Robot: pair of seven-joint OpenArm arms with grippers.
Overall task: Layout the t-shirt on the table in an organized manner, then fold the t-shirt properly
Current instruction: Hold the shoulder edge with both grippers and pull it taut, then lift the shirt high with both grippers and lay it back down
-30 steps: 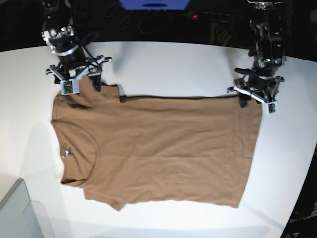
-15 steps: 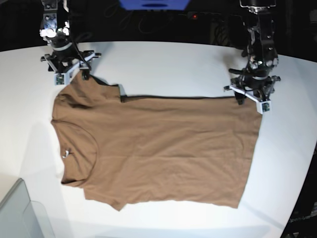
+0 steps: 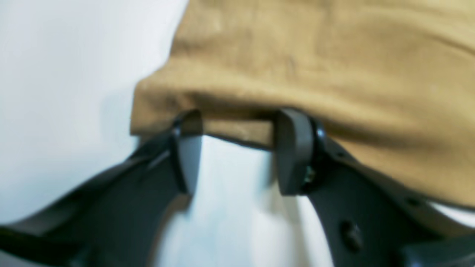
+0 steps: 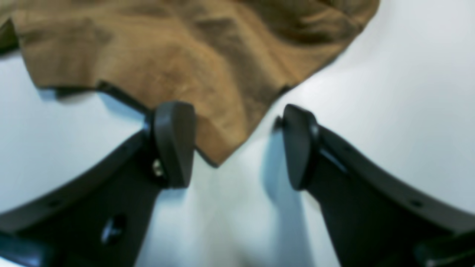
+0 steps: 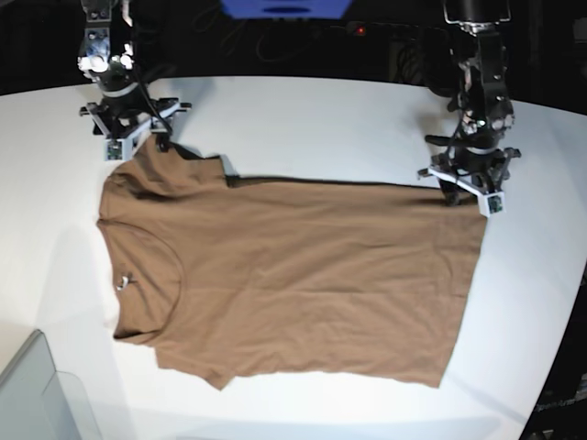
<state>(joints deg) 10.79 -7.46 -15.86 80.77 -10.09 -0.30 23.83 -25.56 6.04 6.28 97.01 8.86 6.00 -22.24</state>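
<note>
Finishing layout: the t-shirt (image 5: 293, 275) lies flat on the table (image 5: 303, 119), our right gripper (image 4: 237, 148) gapes empty at the sleeve corner, left gripper (image 3: 237, 148) straddles the hem part-open, grip unclear; next, we fold.

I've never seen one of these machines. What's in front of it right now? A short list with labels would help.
cloth: brown t-shirt, spread flat, neck toward the base view's left
surface: white table
left gripper: jaws apart at the shirt's hem corner, fabric edge between them
right gripper: jaws apart, a sleeve corner between them, not pinched
other: grey translucent bin corner, near the table's front edge
</note>
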